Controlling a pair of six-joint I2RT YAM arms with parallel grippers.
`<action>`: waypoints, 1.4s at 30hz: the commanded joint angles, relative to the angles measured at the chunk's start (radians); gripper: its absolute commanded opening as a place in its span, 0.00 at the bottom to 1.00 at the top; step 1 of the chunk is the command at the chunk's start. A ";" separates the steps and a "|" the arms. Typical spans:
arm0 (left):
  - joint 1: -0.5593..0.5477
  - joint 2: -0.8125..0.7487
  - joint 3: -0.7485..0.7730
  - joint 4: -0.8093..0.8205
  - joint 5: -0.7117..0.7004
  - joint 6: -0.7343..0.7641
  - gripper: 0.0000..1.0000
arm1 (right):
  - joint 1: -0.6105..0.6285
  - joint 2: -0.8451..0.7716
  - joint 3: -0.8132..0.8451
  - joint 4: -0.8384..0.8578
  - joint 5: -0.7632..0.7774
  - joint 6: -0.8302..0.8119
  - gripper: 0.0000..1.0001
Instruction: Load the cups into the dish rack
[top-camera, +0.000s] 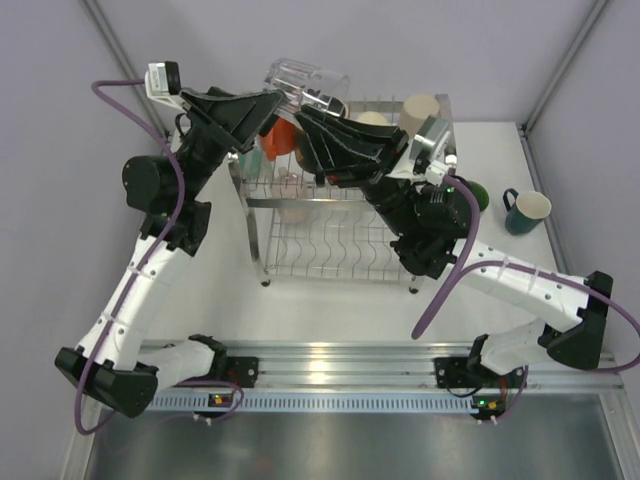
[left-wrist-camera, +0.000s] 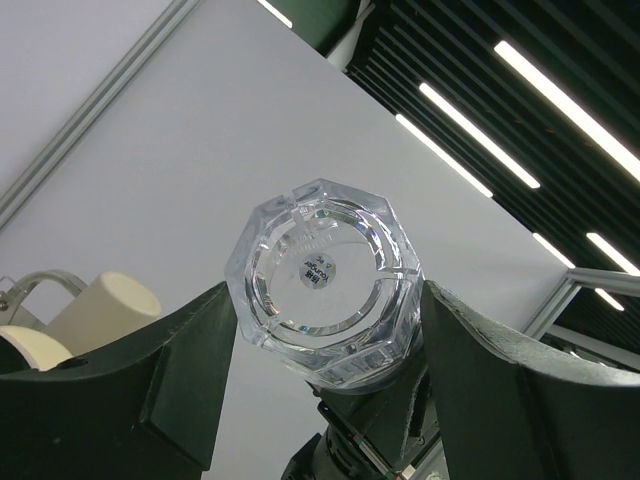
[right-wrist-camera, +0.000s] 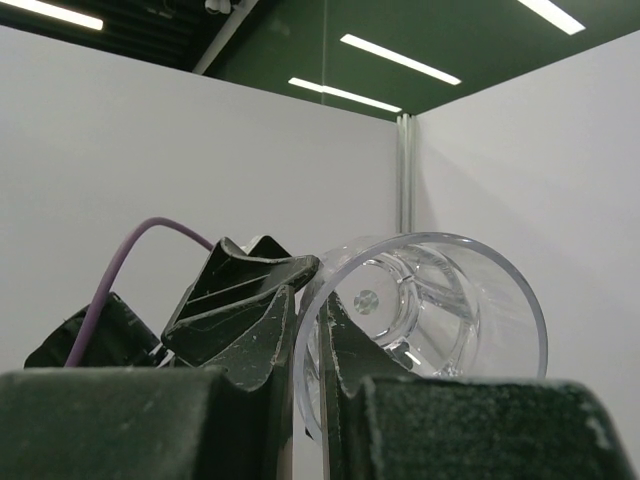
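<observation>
The right gripper (right-wrist-camera: 310, 300) was pinched tight on the rim wall of the clear cup (right-wrist-camera: 430, 300), holding it on its side in the air above the far left part of the dish rack (top-camera: 340, 245). The left gripper (left-wrist-camera: 325, 300) stood spread to either side of the cup's faceted base; whether its fingers pressed the glass could not be told.

This looked like a handover. The left needed a firm, centred hold on the base before the right let go of the rim, since smooth glass could slip or swing.

Below both grippers an orange cup (top-camera: 282, 135) already sat in the rack, and a tall beige cup (top-camera: 420, 108) stood at its far right corner, so the nearer wires seemed the freer place. A teal mug (top-camera: 527, 210) waited on the table (top-camera: 330, 310) to the right, and a green cup (top-camera: 478, 192) was half hidden behind the right arm (top-camera: 520, 280).
</observation>
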 joint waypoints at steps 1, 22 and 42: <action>-0.004 -0.052 -0.012 0.076 -0.069 0.017 0.54 | 0.025 -0.013 -0.037 0.024 -0.019 -0.021 0.00; -0.004 -0.073 -0.044 0.080 -0.126 -0.018 0.81 | 0.054 -0.013 -0.130 0.101 0.035 -0.077 0.00; -0.004 -0.096 -0.064 0.087 -0.071 -0.060 0.00 | 0.090 -0.090 -0.159 -0.048 0.102 -0.120 0.42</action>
